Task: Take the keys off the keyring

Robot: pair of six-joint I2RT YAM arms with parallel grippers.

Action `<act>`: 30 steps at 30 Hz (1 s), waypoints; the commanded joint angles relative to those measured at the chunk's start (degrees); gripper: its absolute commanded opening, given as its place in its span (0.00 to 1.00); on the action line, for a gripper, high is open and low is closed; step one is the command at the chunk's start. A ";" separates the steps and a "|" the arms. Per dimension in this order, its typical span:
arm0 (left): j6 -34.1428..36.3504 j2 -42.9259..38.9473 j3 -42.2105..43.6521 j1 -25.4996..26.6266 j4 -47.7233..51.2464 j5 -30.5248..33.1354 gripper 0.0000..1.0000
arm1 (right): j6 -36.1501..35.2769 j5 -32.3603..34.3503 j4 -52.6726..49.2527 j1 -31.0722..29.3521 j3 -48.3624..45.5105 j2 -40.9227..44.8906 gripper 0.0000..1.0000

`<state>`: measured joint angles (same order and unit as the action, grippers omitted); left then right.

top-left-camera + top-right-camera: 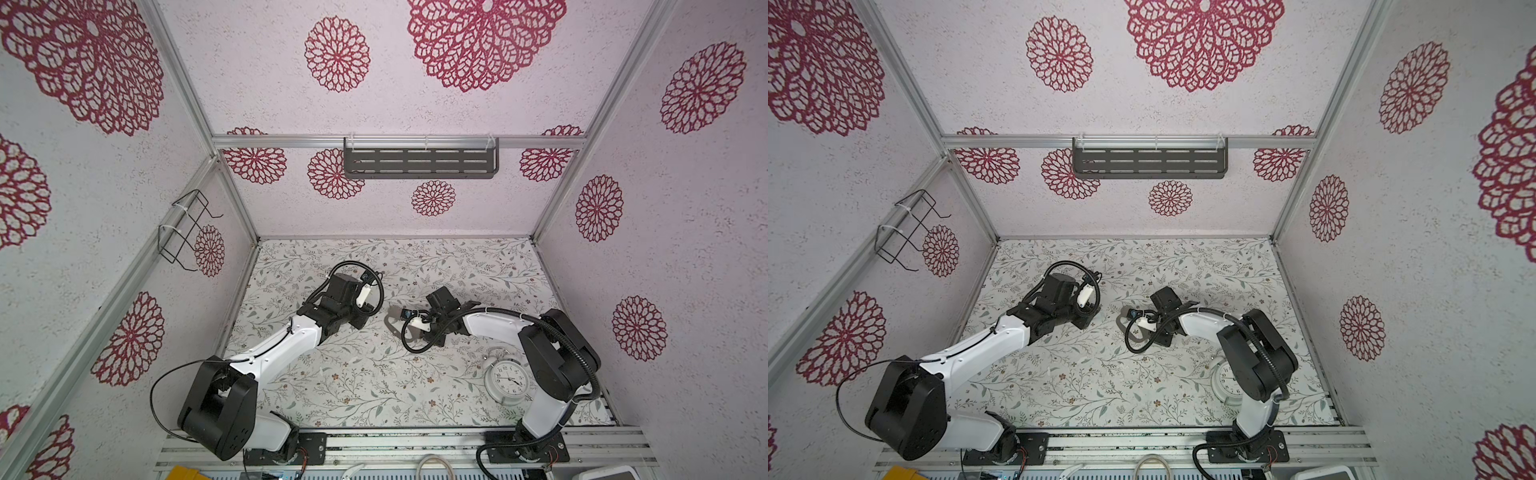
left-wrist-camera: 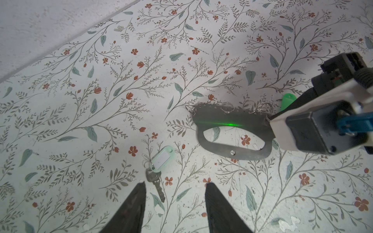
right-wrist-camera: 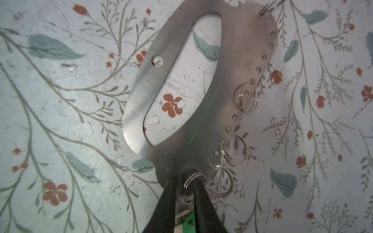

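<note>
**Key removal with two arms: one key off, one still attached.** In both top views the keyring (image 1: 390, 322) lies flat on the counter (image 1: 374, 395) near the centre of the frame, between the two arms; the alarm clock (image 1: 505, 378) stands well apart at lower right, clear of the work.

*Right wrist view:* the keyring is a flat metal plate with a large oval opening and a row of small holes along one edge; several holes hold split rings with no key. The right gripper (image 3: 186, 179) meets the plate at its end; its fingers (image 3: 201, 201) are drawn close on either side of the last split ring (image 3: 192, 178); the green-tag key (image 3: 186, 224) shows behind them and appears to hang from that ring. Whether the fingers already pinch the ring cannot be told. Approaching at the plate's end probably lets the fingers seize the ring where it overhangs the edge, so that it can be worked out of its hole.

*Left wrist view:* the pale-tag key (image 2: 156, 175) lies loose on the counter, apart from the plate, and so is already freed. The left gripper (image 2: 175, 183) hovers just beside it; its fingers (image 2: 137, 201) are apart and hold nothing, plausibly placed to steady the plate while the right arm pulls. Risk: the light plate may slide along with the ring unless pinned.
</note>
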<state>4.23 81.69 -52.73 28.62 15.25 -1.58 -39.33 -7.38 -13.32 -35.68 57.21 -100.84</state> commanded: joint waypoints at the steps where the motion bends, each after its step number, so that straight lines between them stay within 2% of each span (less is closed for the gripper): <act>1: -0.32 -0.80 0.52 0.15 -1.33 0.32 0.52 | 1.01 1.10 -0.37 -0.27 1.40 0.14 0.18; 11: -0.40 -0.22 -0.03 0.29 -1.38 0.26 0.52 | 0.23 2.59 -0.27 -0.27 0.80 2.18 0.05; 17: -0.45 -0.22 -0.14 0.26 -1.39 0.24 0.52 | -0.46 1.89 -0.02 -0.22 0.71 2.75 0.02; 25: 0.30 -0.77 0.19 0.24 -2.06 -0.66 0.52 | -1.13 -2.76 -0.15 0.33 0.17 4.30 0.00; 30: 2.44 -4.93 4.14 0.25 -7.65 -5.43 0.52 | -1.09 -8.63 1.62 1.47 -1.04 7.54 0.00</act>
<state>4.80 79.99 -50.59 28.62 12.21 -3.53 -39.48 -10.68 -12.27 -34.98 56.21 -97.49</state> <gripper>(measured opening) 0.518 0.050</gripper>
